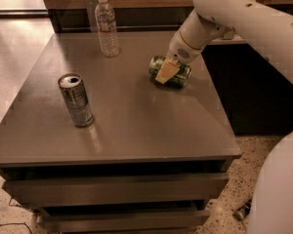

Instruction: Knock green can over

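Note:
The green can [182, 75] lies on its side at the back right of the grey table [136, 126], its silver top pointing left. My gripper [167, 74] reaches down from the white arm at the upper right and is shut on the can. One tan finger pad [166, 71] lies across the can's front; the other finger is hidden behind it.
A silver-grey can [76, 100] stands upright at the table's left. A clear plastic water bottle [107, 28] stands at the back. The table's right edge is close to the green can. Drawers [117, 189] sit under the top. A small object [241, 211] lies on the speckled floor.

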`<state>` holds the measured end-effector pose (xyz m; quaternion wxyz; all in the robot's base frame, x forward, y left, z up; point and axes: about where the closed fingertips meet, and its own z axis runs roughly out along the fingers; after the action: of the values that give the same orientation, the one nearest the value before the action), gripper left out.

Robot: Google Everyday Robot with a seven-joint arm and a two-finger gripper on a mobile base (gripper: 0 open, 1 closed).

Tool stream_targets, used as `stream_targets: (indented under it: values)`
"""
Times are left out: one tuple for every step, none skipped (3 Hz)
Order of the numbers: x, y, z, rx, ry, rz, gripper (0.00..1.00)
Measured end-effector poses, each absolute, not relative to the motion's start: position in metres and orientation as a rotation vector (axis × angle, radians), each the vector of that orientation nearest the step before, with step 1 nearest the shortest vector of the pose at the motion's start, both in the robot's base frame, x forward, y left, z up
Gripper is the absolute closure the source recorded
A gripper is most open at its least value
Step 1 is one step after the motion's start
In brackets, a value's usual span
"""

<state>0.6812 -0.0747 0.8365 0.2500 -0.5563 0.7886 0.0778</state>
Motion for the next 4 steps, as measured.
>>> stream_targets:
  values:
    - [0.6830, -0.0635, 0.8243, -1.579, 2.156, 0.235, 0.99]
    - [0.6830, -0.0634, 0.8248, -1.579, 2.156, 0.235, 0.76]
    - [0.6828, -0.0620, 0.8228, -1.583, 2.157, 0.238, 0.53]
    - [0.6828, -0.0618, 0.8232, -1.583, 2.157, 0.239, 0.30]
